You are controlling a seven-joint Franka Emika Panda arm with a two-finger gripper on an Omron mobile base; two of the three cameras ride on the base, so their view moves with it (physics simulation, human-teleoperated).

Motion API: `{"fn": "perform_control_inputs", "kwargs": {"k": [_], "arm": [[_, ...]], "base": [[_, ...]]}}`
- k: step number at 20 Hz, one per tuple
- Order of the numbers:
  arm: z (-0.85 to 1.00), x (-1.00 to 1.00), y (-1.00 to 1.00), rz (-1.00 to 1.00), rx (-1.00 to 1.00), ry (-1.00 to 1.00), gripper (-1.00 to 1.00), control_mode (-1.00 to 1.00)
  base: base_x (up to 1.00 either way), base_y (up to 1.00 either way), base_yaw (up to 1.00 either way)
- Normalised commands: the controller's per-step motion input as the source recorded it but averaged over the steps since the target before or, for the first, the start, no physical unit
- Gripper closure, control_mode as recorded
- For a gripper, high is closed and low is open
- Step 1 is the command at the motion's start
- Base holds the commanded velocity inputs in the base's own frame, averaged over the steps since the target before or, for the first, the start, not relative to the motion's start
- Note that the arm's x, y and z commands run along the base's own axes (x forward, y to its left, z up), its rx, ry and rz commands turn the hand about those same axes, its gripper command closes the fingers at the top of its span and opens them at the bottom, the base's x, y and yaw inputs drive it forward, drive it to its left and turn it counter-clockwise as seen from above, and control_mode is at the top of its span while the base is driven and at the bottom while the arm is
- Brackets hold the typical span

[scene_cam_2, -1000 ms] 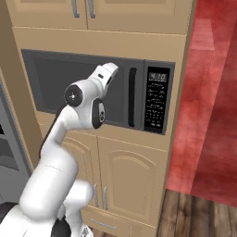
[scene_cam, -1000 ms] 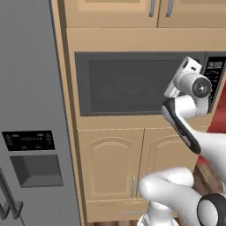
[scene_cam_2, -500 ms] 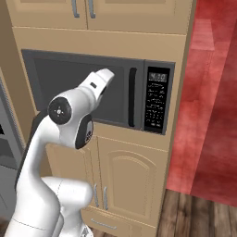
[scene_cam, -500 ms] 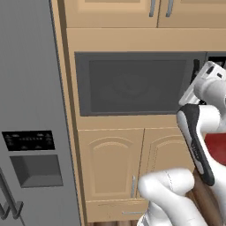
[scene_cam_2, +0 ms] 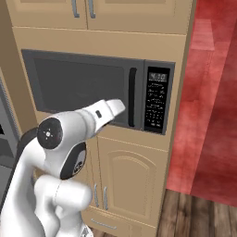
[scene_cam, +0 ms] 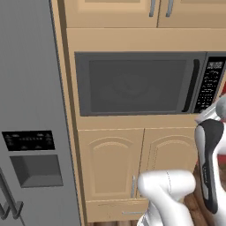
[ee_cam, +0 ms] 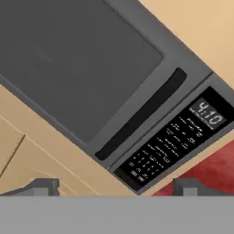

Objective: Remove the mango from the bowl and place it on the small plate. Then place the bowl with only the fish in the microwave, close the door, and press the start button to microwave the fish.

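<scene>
- Microwave [scene_cam: 141, 83] sits upper centre of the left base view, built into light wooden cabinets [scene_cam: 132, 165]; in the right base view it takes the upper left to centre [scene_cam_2: 92, 90].
- I see the door [scene_cam: 132, 84] shut, flush with the front. Dark window, nothing readable behind it, so I can't see the bowl or fish.
- Vertical black handle [scene_cam_2: 133, 97] sits at the door's right edge, just beside the keypad panel [scene_cam_2: 157, 99]. In the hand view the handle [ee_cam: 141, 114] runs diagonally, lower left to upper right.
- Keypad panel in the hand view [ee_cam: 171, 141] is centre-right, rolled with the camera; its display [ee_cam: 208, 114] reads 4:10.
- Fingers [ee_cam: 116, 186]: the two dark tips show at the bottom edge of the hand view, far left [ee_cam: 39, 186] and right of centre, well apart, so they're open with nothing between them.
- Fingers are clear of the microwave front, no contact visible.
- In the right base view my arm's white forearm [scene_cam_2: 99, 113] overlaps the door's lower edge, pointing up and right toward the handle.
- Grey fridge [scene_cam: 28, 114] fills the left side of the left base view, with its dispenser panel lower left.
- Red wall [scene_cam_2: 213, 97] takes the right of the right base view, with wooden floor [scene_cam_2: 199, 215] lower right.
</scene>
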Motion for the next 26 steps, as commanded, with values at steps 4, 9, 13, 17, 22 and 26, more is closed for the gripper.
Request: {"fn": "perform_control_inputs", "kwargs": {"k": [4,9,13,17,22,26], "arm": [[-0.40,-0.46,-0.18,-0.16,0.25,0.01,-1.00,-1.00],[-0.27,-0.20,-0.08,-0.13,0.21,0.02,-1.00,-1.00],[-0.11,0.08,0.00,-0.01,0.13,0.01,-1.00,-1.00],[-0.08,0.73,-0.24,0.04,0.17,0.07,-1.00,-1.00],[-0.40,0.17,-0.26,0.11,0.13,0.00,-1.00,-1.00],[-0.43,0.18,-0.19,0.11,0.11,0.00,-1.00,-1.00]], "base": [[0.00,0.00,0.00],[0.00,0.00,0.00],[0.00,0.00,0.00],[0.00,0.00,0.00],[0.00,0.00,0.00],[0.00,0.00,0.00]]}}
